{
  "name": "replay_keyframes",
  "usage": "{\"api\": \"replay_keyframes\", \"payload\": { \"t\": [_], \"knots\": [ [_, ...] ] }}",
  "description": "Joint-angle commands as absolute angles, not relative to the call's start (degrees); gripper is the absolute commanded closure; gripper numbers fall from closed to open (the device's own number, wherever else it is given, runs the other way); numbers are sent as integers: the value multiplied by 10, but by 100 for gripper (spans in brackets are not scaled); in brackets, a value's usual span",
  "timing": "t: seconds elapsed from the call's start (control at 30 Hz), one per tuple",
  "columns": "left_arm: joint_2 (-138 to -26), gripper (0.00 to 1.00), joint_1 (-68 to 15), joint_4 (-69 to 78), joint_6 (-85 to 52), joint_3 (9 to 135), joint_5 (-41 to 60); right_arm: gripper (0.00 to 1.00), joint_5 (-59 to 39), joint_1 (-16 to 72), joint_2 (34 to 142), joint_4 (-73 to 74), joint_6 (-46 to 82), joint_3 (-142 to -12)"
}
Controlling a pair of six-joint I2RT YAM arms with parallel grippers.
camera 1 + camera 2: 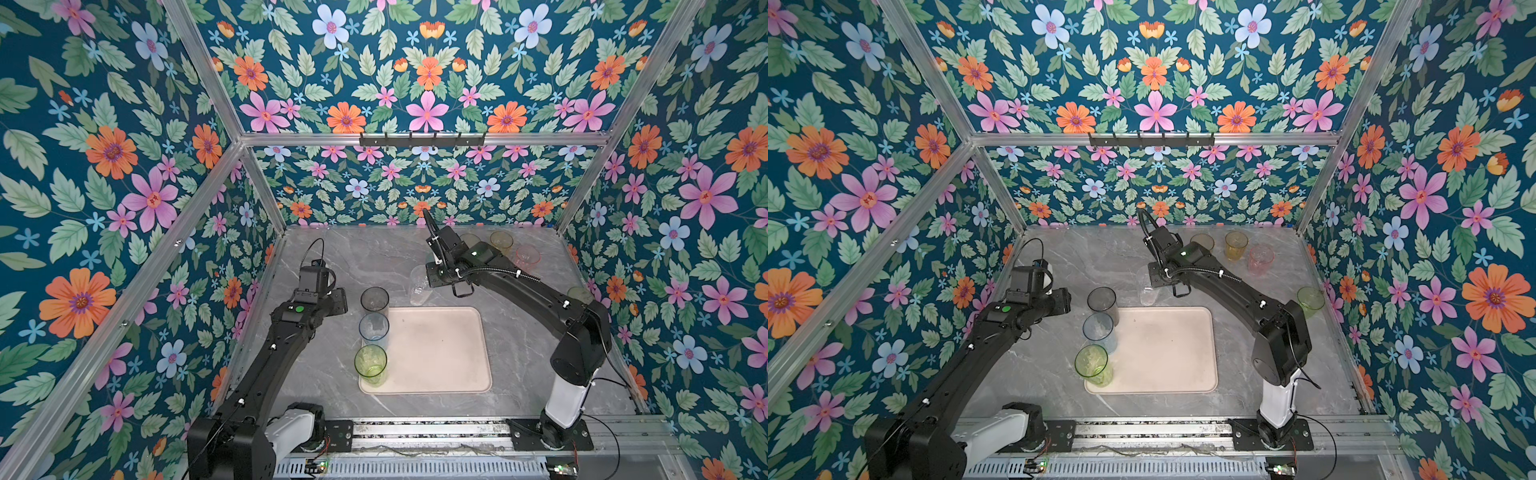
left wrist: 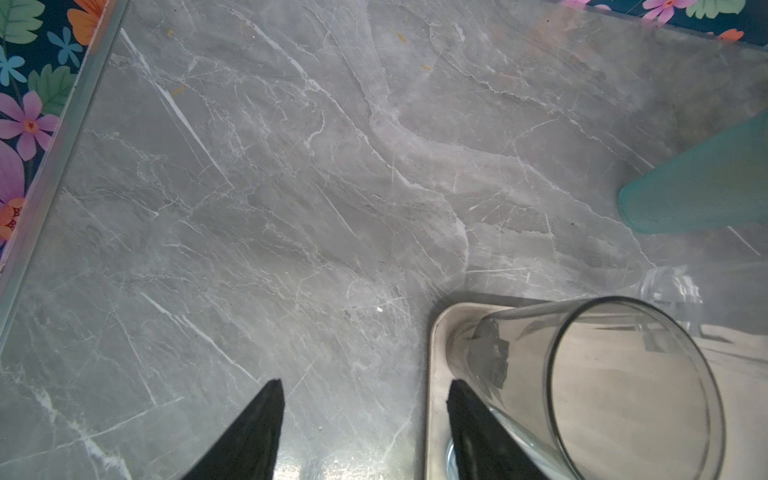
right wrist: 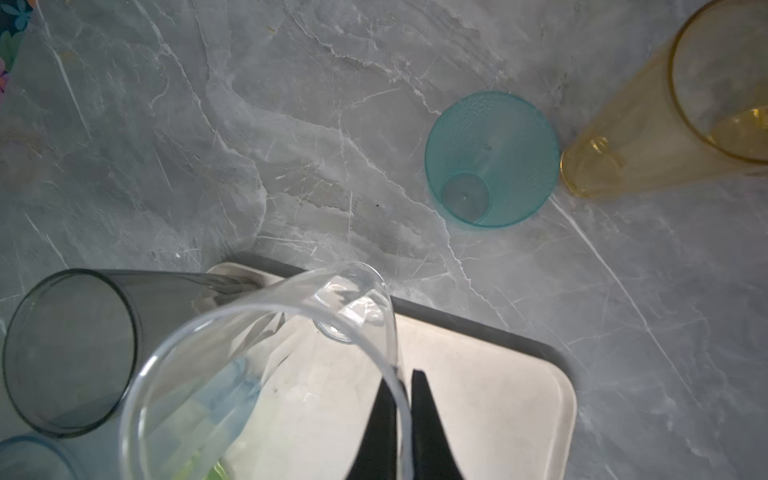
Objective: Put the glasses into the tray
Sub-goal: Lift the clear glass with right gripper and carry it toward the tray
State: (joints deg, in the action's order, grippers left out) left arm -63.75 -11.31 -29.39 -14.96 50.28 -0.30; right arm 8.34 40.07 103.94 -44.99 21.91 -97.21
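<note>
Okay, nearest me the green glass (image 1: 370,365) stands in the tray (image 1: 440,353), hard against its left rim. The blue glass (image 1: 374,328) and the grey glass (image 1: 375,301) are lined up behind it. I judge that tight row is meant to leave the rest of the tray free for the glasses not yet in.

My left gripper (image 2: 365,390) hangs over the table (image 2: 291,187) just left of the grey glass, jaws apart and holding nothing. As I read it, it is parked clear of the other arm.

Further back, my right gripper (image 3: 404,382) is clamped on the rim of the clear glass (image 3: 266,332), one finger inside and one outside. That leaves the glass hanging tilted at the tray's far edge, and whether its base touches down I cannot tell.

Beyond it on the table wait the teal glass (image 3: 492,160), then the pink glass (image 1: 528,257) and the yellow glass (image 1: 501,243) toward the far right corner.

The right wrist view shows that pinch and the teal glass, which I cannot make out under the arm in both top views. Only a top view shows a second green glass (image 1: 1310,300) by the right wall.
</note>
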Motion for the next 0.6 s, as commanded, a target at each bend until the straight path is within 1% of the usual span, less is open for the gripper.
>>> {"api": "replay_keyframes", "payload": {
  "t": [0.0, 0.27, 0.57],
  "knots": [
    [-638, 34, -113, -296, -148, 506, -12, 100, 92, 407, 1025, -422, 225, -950],
    [-641, 34, -113, -296, -149, 506, -12, 100, 93, 420, 997, -404, 240, -893],
    [-642, 34, -113, -296, -149, 505, -12, 100, 94, 437, 986, -408, 248, -867]
  ]
}}
